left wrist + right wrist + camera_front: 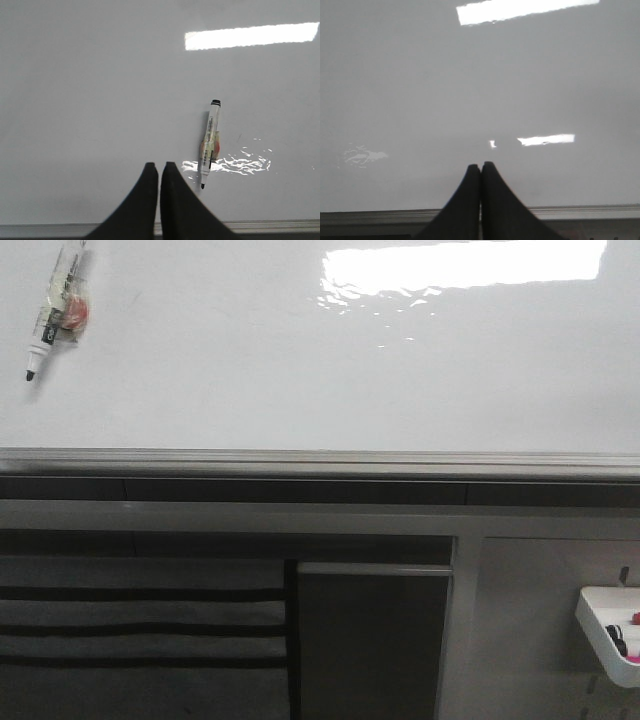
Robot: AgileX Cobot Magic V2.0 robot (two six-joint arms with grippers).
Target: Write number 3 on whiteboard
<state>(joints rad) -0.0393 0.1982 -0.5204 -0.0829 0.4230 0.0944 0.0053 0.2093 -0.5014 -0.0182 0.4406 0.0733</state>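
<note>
Front view shows the whiteboard (300, 360) filling not quite the upper half of the frame, totally blank, so no number 3 on it yet. A marker (58, 308) lies on the board at its far left, tilted, black tip pointing down toward the grey edge rail (320, 462). Further right along the board there's a big bright light reflection (465, 265) near its top edge. Way off to the right, below the rail, a small white tray (605, 630) hangs on a panel with some dark bits in it, can't make out what.

Left wrist view: left gripper (159, 167) has its black fingers slightly apart, holding nothing, with the marker (210, 142) lying just beside them on the board (90, 100), not touching.

Right wrist view: right gripper (480, 167) is pinched closed and empty, sitting over bare whiteboard (420, 75) near the rail (580, 211).
</note>
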